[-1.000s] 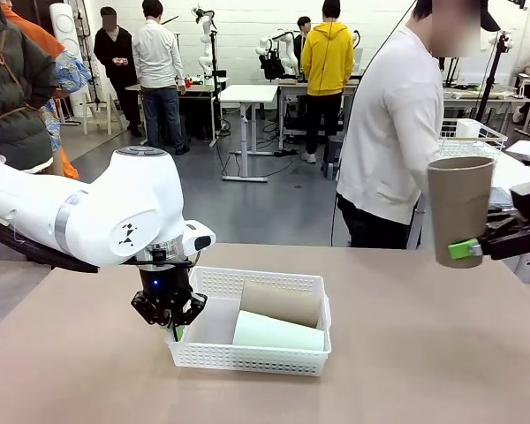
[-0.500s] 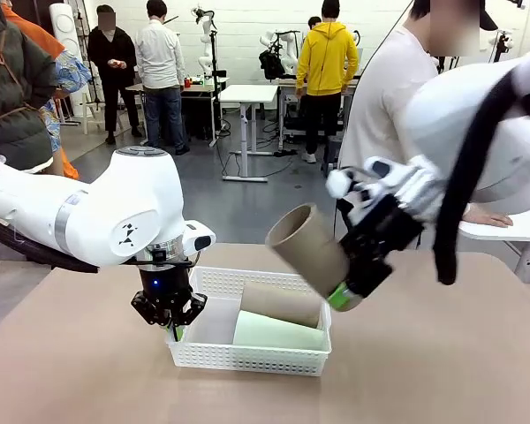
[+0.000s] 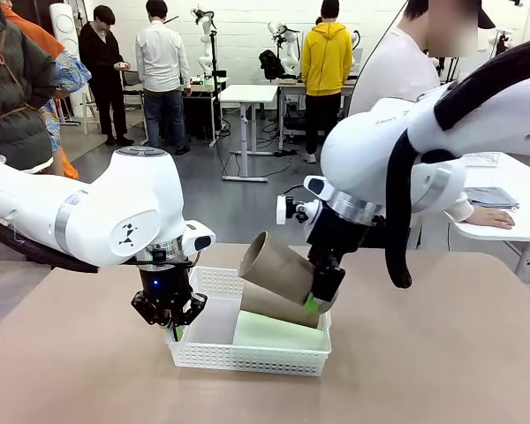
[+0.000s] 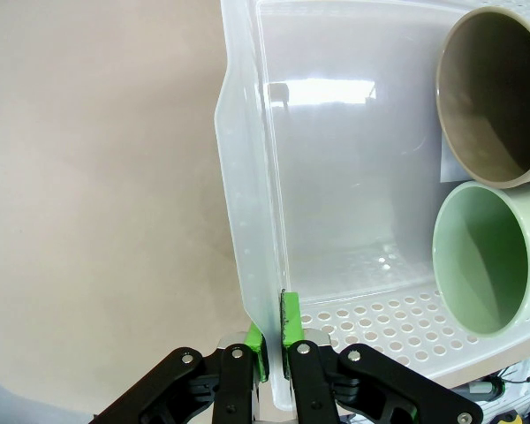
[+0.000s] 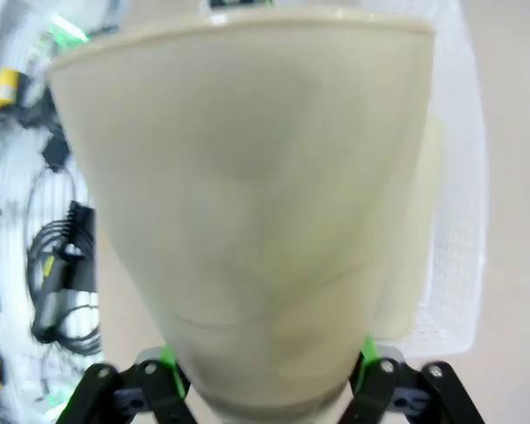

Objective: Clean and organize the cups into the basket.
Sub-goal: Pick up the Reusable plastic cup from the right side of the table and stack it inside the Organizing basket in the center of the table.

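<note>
I have the left end effector (image 3: 169, 320) clenched on the basket's (image 3: 274, 360) left wall, pads pinching the thin plastic from both sides, as the left wrist view (image 4: 274, 353) shows plainly; it steadies the basket (image 4: 247, 177) on the counter (image 3: 424, 353). The right end effector (image 3: 316, 299) grasps a tan cup (image 3: 278, 269) near its base, tilted with the mouth up and toward my left, hanging just above the right half of the basket. In the right wrist view the cup (image 5: 247, 212) fills the space between the green pads (image 5: 170, 362), with the basket's lattice wall (image 5: 459, 221) beyond. Two cups lie on their sides in the basket already: a second tan one (image 4: 495, 88) at the back and the green cup (image 4: 490, 256) in front, mouths toward the left end effector. I judge this to be the placing step for the third cup. The next move, I think, calls for lowering the held cup and laying it flat; it sits right over the two lying cups, so it may need shifting toward the free left half before I release, or it will land on top of them and roll. The left grip should hold until the cup is down.
</note>
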Tool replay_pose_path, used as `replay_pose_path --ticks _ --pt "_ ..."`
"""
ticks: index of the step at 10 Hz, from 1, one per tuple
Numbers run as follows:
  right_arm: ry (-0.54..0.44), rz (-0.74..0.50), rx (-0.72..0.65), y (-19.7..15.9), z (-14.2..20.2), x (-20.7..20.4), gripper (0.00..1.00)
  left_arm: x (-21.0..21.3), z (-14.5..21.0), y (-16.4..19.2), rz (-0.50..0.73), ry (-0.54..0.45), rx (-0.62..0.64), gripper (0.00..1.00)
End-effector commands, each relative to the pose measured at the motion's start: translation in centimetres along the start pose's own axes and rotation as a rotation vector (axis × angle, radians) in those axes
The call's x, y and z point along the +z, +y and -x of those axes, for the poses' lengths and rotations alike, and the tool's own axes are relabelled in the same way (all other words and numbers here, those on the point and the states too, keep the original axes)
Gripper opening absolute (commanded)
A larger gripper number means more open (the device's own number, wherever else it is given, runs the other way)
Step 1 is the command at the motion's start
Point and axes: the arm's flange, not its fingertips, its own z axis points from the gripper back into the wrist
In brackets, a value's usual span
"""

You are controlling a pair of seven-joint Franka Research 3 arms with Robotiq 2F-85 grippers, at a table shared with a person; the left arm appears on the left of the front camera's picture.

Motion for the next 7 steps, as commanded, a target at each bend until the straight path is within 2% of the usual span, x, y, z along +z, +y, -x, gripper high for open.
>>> replay_pose_path --ticks 1,7 --pt "0.062 0.04 -0.021 -1.4 -1.7 -0.3 0.78 0.2 0.1 0.0 0.006 -0.003 -0.004 0.05" --pt "0.159 0.016 -0.02 -3.4 0.0 -4.7 0.78 0.2 0.1 0.0 0.006 -0.003 -0.004 0.05"
